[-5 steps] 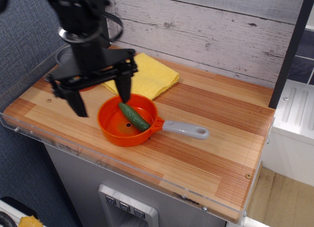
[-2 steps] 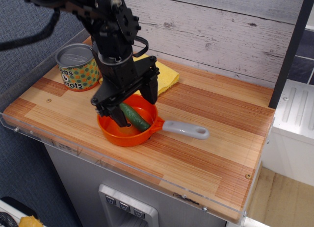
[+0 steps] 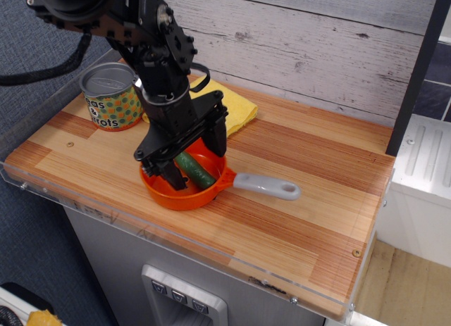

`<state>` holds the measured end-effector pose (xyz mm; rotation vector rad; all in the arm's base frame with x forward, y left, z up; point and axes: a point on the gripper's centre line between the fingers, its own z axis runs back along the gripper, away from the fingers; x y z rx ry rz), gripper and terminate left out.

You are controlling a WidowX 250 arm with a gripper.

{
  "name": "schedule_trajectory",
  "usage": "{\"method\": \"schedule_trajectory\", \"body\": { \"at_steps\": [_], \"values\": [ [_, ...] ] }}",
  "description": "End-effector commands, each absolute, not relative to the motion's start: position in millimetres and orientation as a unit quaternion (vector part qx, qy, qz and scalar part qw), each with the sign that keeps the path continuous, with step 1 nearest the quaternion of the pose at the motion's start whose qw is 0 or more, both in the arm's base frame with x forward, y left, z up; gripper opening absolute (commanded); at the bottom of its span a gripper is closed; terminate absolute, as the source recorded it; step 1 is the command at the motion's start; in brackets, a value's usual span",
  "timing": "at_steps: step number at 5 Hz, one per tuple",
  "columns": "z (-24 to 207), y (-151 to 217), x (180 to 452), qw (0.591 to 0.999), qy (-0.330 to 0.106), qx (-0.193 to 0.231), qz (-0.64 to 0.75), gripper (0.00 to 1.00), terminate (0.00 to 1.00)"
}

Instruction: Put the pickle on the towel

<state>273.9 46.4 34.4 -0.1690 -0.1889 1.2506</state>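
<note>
The dark green pickle (image 3: 197, 171) lies inside the orange pan (image 3: 184, 193) at the front middle of the wooden counter. My black gripper (image 3: 196, 164) is open and lowered into the pan, one finger on each side of the pickle. The fingers do not visibly press on it. The yellow towel (image 3: 238, 108) lies behind the pan near the back wall, mostly hidden by my arm.
A tin can (image 3: 109, 97) with a dotted label stands at the left, behind the pan. The pan's grey handle (image 3: 268, 186) points right. The wooden counter (image 3: 317, 199) ends at a clear front edge. A plank wall rises at the back.
My gripper has moved right from the counter's left side to over the pan and dropped around the pickle. The can, hidden before, now shows. The pickle has not moved.
</note>
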Motion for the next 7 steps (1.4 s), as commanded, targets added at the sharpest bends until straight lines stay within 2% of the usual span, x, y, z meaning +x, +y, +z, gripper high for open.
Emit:
{"method": "schedule_trajectory", "body": {
  "at_steps": [1, 5, 6, 7],
  "values": [
    [34, 53, 284, 0.806, -0.072, -0.072, 0.583, 1.00, 0.00],
    [23, 63, 266, 0.795, -0.054, -0.068, 0.600, 1.00, 0.00],
    [22, 63, 268, 0.806, -0.049, -0.068, 0.586, 0.00, 0.00],
    [26, 62, 271, 0.809, -0.054, -0.071, 0.581, 0.00, 0.00]
  ]
}}
